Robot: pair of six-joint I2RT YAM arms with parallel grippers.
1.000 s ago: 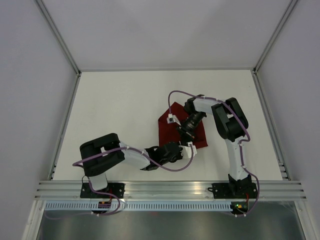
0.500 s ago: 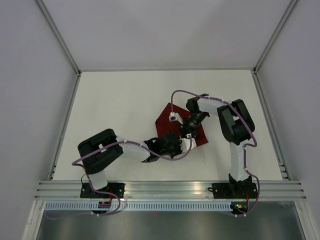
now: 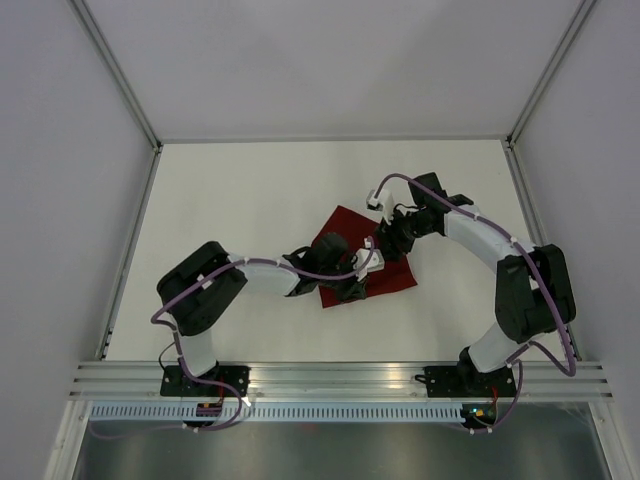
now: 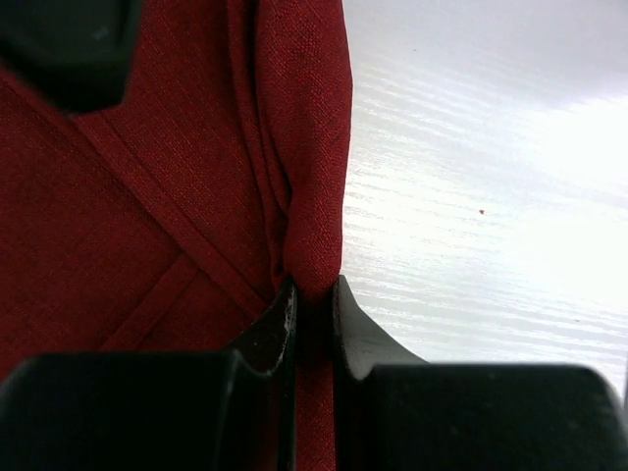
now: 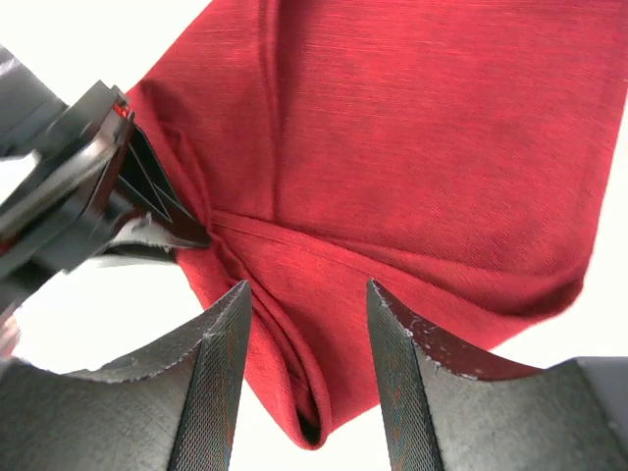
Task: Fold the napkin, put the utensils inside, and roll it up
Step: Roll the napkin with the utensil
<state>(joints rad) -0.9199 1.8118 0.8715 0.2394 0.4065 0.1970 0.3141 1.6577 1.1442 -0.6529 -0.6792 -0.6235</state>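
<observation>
The dark red napkin (image 3: 392,276) lies crumpled and partly folded over itself at the middle of the white table. My left gripper (image 3: 352,288) is at its near left edge, shut on a raised fold of the napkin (image 4: 147,196), and the cloth runs up between the left gripper's (image 4: 314,290) jaws. My right gripper (image 3: 393,243) hovers over the far right part, open, its fingers (image 5: 228,334) spread above a rolled edge of the napkin (image 5: 422,147) and holding nothing. The left gripper (image 5: 98,177) shows in the right wrist view pinching the cloth. The utensils are out of view.
The white table (image 3: 230,200) stretches left and far of the cloth. An aluminium rail (image 3: 330,380) runs along the near edge by both arm bases. Frame posts and grey walls bound the table's sides and back.
The left gripper shut on the napkin's edge and held it almost in place. The right gripper opened, let go, and its arm swung out to the right.
</observation>
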